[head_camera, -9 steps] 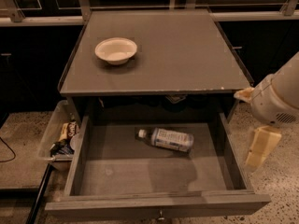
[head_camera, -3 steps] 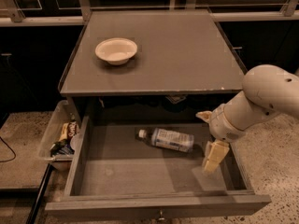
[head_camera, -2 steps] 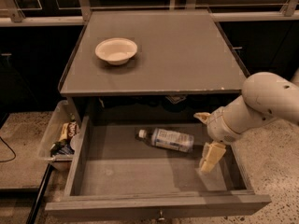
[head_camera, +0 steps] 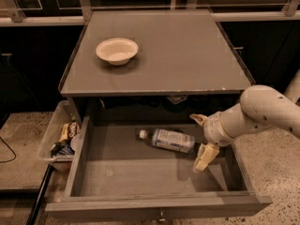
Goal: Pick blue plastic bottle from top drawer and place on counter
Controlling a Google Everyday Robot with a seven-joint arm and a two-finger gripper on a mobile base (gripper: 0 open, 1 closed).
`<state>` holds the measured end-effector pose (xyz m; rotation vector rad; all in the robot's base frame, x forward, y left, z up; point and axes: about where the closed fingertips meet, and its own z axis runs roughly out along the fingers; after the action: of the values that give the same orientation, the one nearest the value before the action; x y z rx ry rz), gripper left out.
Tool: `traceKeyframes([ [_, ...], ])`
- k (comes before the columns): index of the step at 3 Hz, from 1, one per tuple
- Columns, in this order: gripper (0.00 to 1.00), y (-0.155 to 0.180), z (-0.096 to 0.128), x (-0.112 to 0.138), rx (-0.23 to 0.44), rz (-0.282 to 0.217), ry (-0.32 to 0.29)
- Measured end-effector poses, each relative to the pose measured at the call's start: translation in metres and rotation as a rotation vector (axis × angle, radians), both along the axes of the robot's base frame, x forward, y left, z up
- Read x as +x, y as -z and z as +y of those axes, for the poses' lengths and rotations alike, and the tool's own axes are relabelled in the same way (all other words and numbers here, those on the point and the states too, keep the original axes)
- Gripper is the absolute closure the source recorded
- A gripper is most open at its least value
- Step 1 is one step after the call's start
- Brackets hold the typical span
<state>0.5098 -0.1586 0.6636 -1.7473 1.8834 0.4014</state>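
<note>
The blue plastic bottle [head_camera: 168, 140] lies on its side on the floor of the open top drawer [head_camera: 140, 179], white cap to the left. My gripper [head_camera: 200, 142] reaches into the drawer from the right, just right of the bottle's base. It is open, with one cream finger [head_camera: 205, 157] hanging down and the other at the back by the bottle's end. It holds nothing. The grey counter [head_camera: 187, 55] spreads above the drawer.
A white bowl [head_camera: 116, 50] stands on the counter's left part. A clear plastic bin of snacks [head_camera: 60, 137] sits on the floor left of the drawer. Dark cabinets stand behind, and speckled floor lies to both sides.
My arm has swung in from the right over the drawer and moved left and down toward the bottle's base. The bottle has not moved.
</note>
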Motion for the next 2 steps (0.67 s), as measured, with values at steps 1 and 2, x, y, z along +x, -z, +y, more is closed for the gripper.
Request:
traceKeyframes([
  [1, 0.0, 0.015, 0.004, 0.012, 0.06, 0.003, 0.009],
  [2, 0.0, 0.032, 0.011, 0.019, 0.094, 0.018, 0.038],
])
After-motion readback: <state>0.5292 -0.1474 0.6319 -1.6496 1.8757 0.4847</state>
